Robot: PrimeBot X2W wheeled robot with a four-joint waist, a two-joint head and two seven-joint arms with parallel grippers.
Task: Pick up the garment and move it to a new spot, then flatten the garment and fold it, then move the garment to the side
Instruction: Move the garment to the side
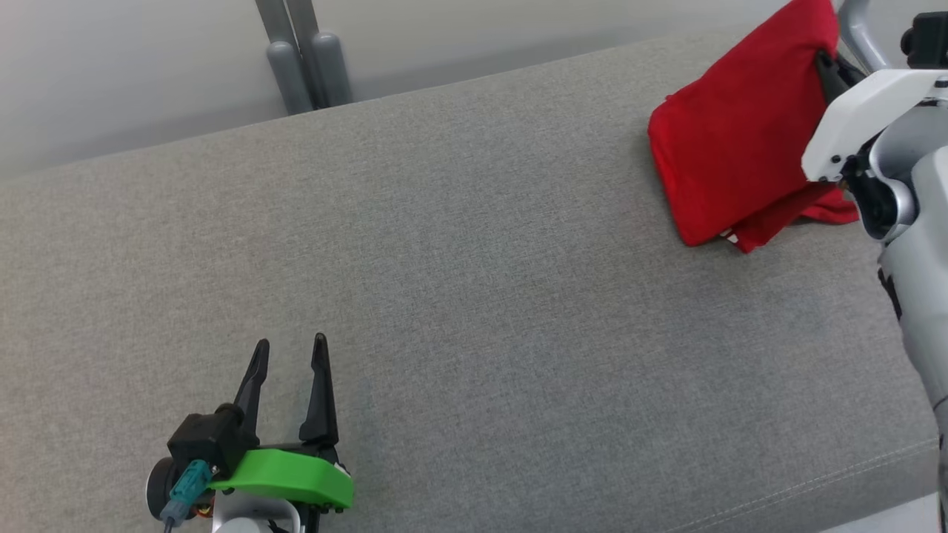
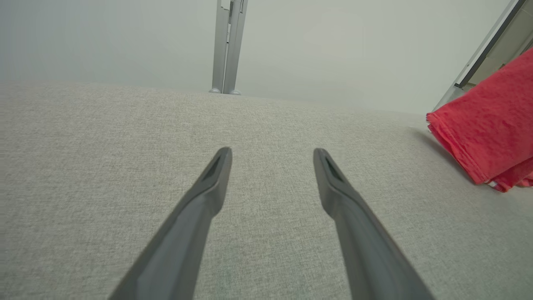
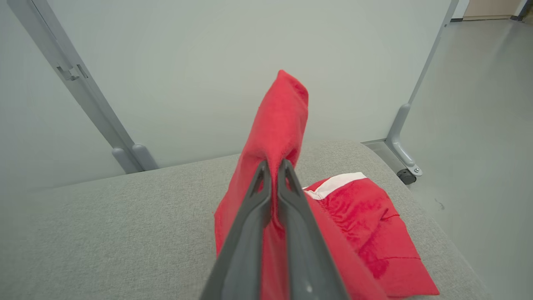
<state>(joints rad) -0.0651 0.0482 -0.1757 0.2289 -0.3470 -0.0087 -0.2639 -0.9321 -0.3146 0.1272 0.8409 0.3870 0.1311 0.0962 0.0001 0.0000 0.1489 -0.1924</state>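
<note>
At the lower left of the head view, the left gripper is lying low over the grey upholstered surface. Its two dark fingers are standing spread apart with nothing between them. In its own wrist view the left gripper is pointing across bare grey fabric toward a pair of grey partition posts. The fingers are not touching the fabric.

Further up in the head view, the same posts are rising behind the far edge of the surface.

Near the right end of the surface, the red garment is hanging as a folded slab. Its upper part is being raised off the fabric while its lower edge is resting on it. In the left wrist view the garment is showing at the right edge.

The right gripper is clenching a fold of the red garment, with its jaws pressed together on the cloth. The rest of the garment is trailing down and to the right onto the surface, where a white band is showing along one hem. In the head view the right arm's white cover is overlapping the garment's right side.

Past the right end of the surface, a partition foot with a caster is standing on the pale floor.
</note>
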